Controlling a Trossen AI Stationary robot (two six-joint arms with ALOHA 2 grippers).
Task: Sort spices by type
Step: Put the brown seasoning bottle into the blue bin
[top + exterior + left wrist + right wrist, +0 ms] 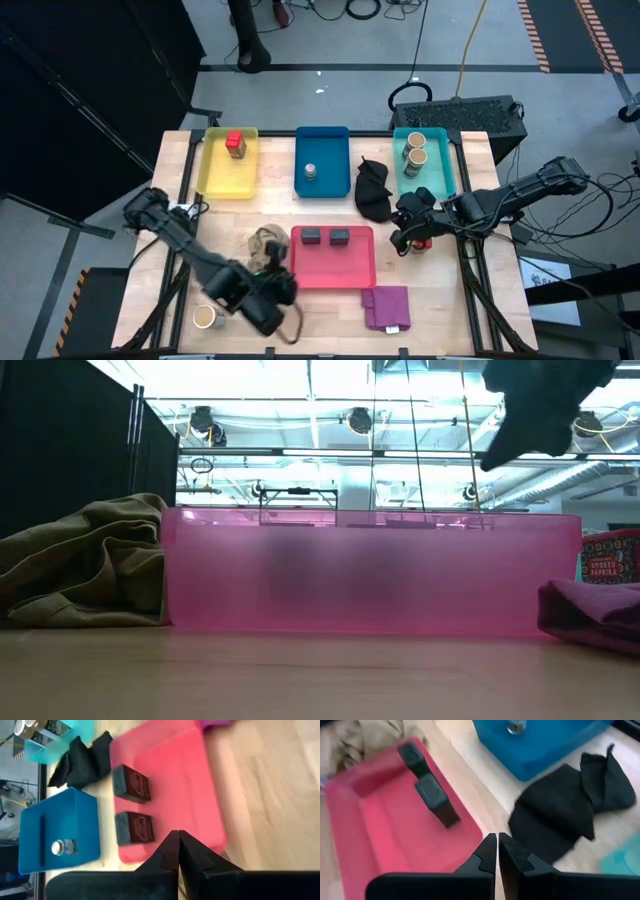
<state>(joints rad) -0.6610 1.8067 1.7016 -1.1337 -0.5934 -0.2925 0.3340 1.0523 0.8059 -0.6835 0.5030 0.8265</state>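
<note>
Fingers of both grippers are pressed together and hold nothing: the left gripper [280, 285] hangs over the counter [480, 300] beside the beige cloth [266, 243], at the pink tray's [333, 272] near-left corner, and the right gripper [403, 237] hovers between that tray and the black cloth [373, 190]. Two dark grey tins [326, 236] lie side by side in the pink tray. A red cube [235, 143] sits in the yellow tray [229, 180], a silver round tin [310, 171] in the blue tray [322, 150], two tan jars [416, 147] in the teal tray [440, 175]. Another tan jar [207, 317] stands on the counter near the left arm. A purple cloth [386, 307] lies by the pink tray's near-right corner.
</note>
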